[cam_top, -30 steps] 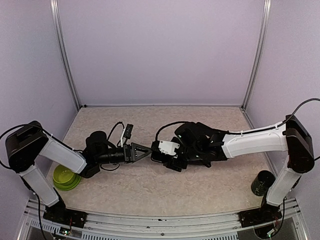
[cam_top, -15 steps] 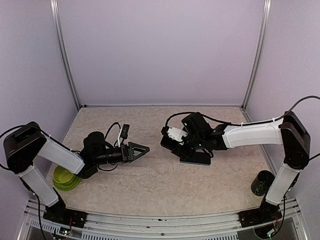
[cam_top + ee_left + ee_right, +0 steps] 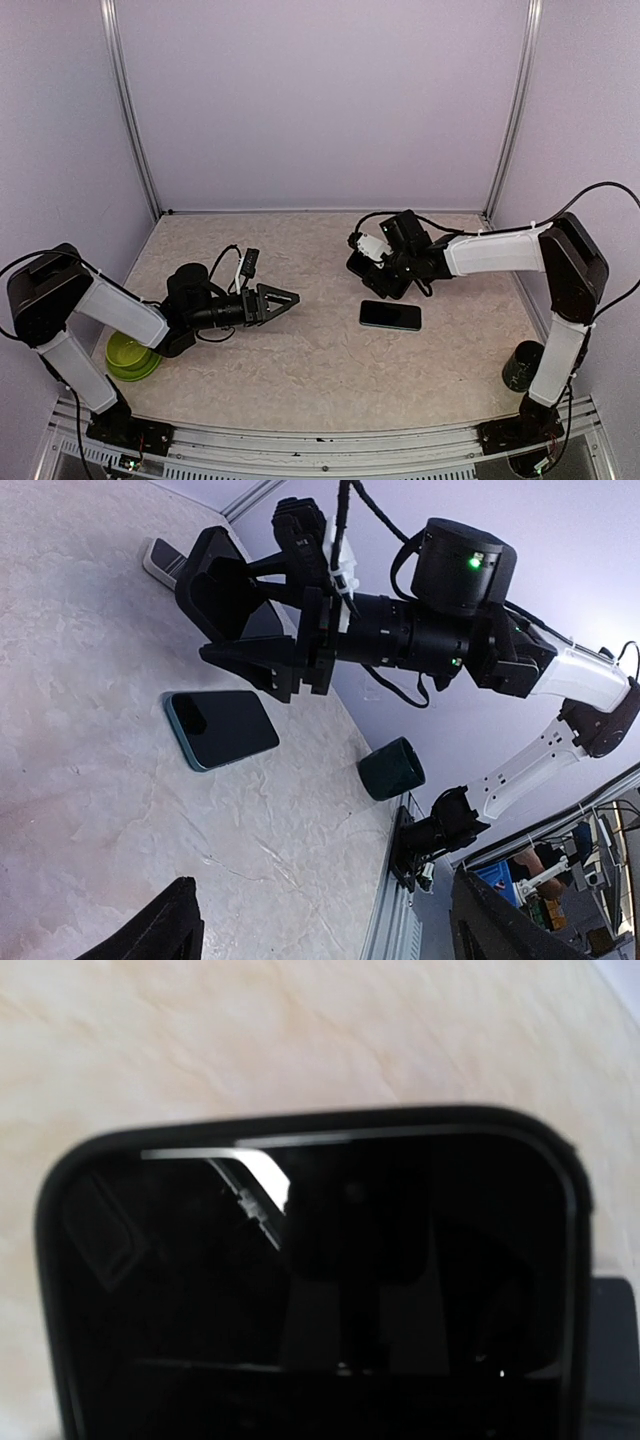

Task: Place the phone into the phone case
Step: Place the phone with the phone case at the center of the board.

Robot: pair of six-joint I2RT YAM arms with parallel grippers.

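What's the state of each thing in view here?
right end effector: closed on case
left end effector: open, empty
case: phone in it
phone: in case
bowl: upright
cup: upright

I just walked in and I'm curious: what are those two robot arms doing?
They are meant to put a phone into its case. The right gripper holds a flat black thing up off the table, which looks like the phone case. The phone is already in it, and another phone lies flat on the table close by. The left gripper is open and empty, pointing toward them.
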